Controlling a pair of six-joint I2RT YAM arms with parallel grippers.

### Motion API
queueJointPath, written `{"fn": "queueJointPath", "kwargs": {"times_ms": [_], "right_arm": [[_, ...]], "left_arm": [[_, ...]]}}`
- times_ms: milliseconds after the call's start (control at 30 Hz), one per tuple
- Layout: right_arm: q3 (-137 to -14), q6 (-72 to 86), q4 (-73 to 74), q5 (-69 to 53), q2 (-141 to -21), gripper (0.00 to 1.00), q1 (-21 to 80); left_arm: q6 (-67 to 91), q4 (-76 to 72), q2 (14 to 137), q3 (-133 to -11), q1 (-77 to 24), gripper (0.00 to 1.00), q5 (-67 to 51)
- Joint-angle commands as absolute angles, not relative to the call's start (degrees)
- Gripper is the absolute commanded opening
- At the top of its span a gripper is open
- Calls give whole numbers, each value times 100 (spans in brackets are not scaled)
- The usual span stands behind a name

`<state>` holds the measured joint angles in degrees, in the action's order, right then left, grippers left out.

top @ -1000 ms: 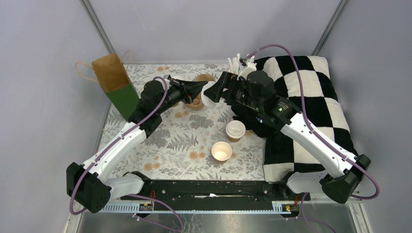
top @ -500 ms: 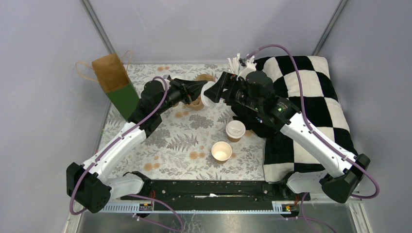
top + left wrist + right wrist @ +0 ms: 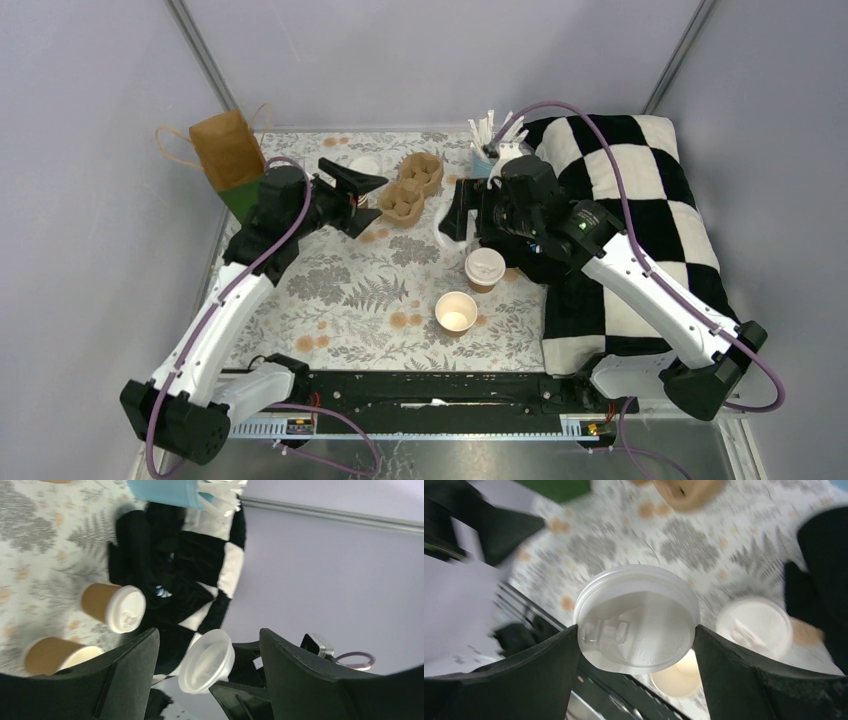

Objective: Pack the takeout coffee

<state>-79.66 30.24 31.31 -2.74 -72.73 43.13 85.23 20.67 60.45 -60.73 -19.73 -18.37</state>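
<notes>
My right fingers [image 3: 539, 675] stand wide but not empty. They pinch the white plastic lid [image 3: 636, 617] across its full width, 1 finger against each side of the rim, so the grip is as broad as the lid itself. The lid's top, with the sip tab, faces back at my wrist. Its hollow underside faces ahead of the fingertips, down toward the worktop [image 3: 340, 290], which is the way it has to meet a cup mouth. As I judge it, the next move turns on where the open kraft cup [image 3: 456, 311] sits from that lid. The cup stands upright, mouth up, below my right fingers and back toward my own base. In the right wrist view a large part of its cream inside shows past the lid's lower edge. The lidded kraft cup [image 3: 485, 268] stands just beside the open cup and closer to the fingers, so I would have to carry the lid past it without clipping it. My left fingers [image 3: 300, 675] are spread wide with nothing between them. They are well apart from both cups, on the other side of the pulp cup carrier [image 3: 412, 187], so the right arm is the nearer of the 2. The lid should come down level, its round axis lined up with the cup's upright axis.
</notes>
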Motion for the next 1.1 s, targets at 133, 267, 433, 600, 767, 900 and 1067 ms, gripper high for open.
{"fn": "queueJointPath", "kwargs": {"times_ms": [133, 267, 433, 600, 767, 900, 1067], "right_arm": [[-8408, 1846, 5776, -61, -7639, 86, 4803], [-8603, 1934, 6052, 534, -8155, 86, 5430], [-8734, 2236, 6314, 1128, -8825, 86, 5997], [-8787, 2461, 6349, 1336, -9155, 87, 6206], [-8471, 2409, 6136, 1414, -9332, 87, 6249], [-8419, 2425, 6016, 1287, -9464, 88, 6256], [-8382, 2409, 5884, 1145, -9494, 89, 6250]], "left_arm": [[6415, 3331, 5632, -5818, -1879, 82, -1950], [5825, 3747, 5837, -5888, -1976, 86, -2037], [5740, 3789, 5680, -5637, -2141, 87, -1897], [5757, 3814, 5448, -5208, -2145, 88, -1846], [5701, 3980, 5337, -5098, -2145, 88, -1669], [5645, 4071, 5265, -5091, -2136, 88, -1539], [5573, 4077, 5296, -5118, -2136, 88, -1538]]}}
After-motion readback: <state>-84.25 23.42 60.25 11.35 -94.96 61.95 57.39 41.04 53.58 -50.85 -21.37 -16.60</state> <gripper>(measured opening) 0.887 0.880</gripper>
